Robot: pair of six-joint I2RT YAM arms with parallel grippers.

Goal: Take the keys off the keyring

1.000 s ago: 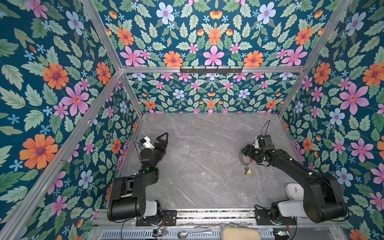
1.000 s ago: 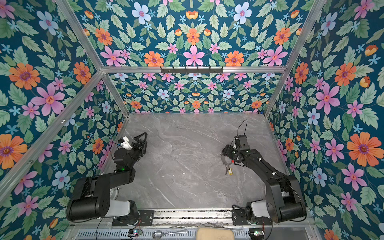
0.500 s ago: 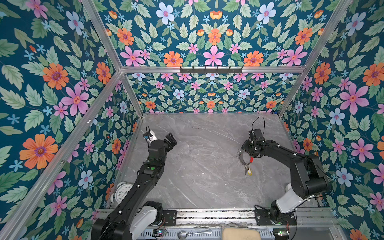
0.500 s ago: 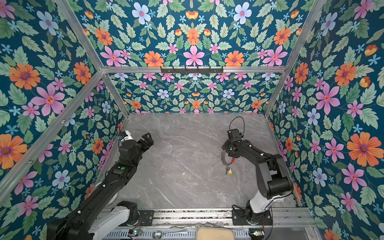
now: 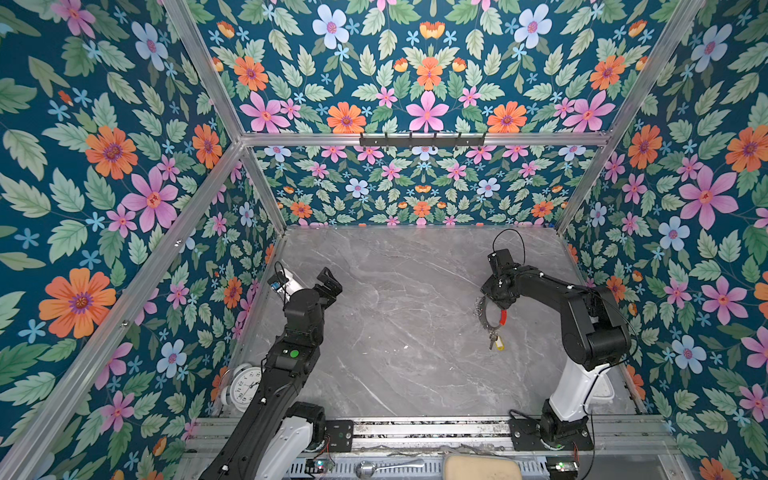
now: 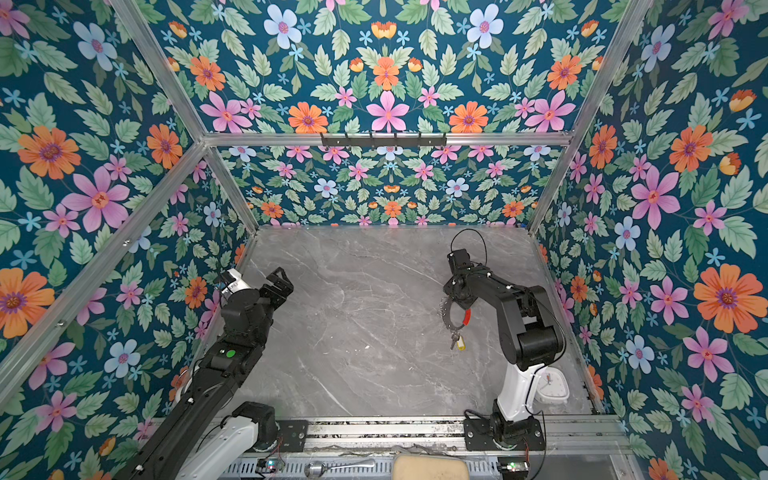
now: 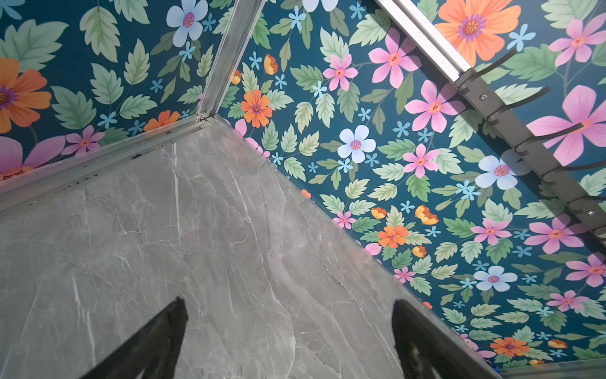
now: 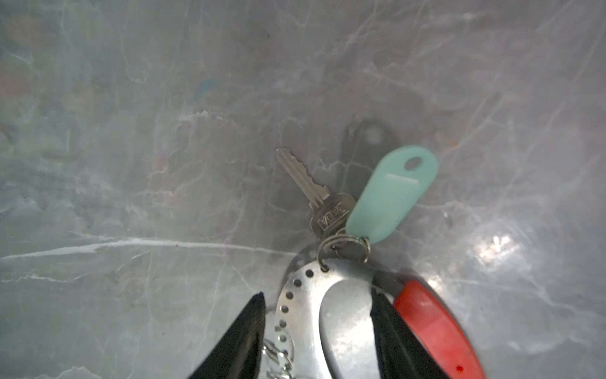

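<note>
At right pincer, keyring, key pointing toward table front

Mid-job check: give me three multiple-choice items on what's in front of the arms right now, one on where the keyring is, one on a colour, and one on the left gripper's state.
1. Where on the table is the keyring?
A. Right side, at the right gripper.
B. Dead centre.
C. Against the back wall.

2. What colour is the keyring's sleeve?
A. Blue.
B. Red.
C. Green.

3. How is the left gripper?
A. Shut on a key.
B. Shut, empty.
C. Open, empty.

Key:
1 A: both top views show it at the right gripper's tips.
2 B: the sleeve is red in every view that shows it.
3 C: the left wrist view shows its fingers wide apart with only bare table between them.
</note>
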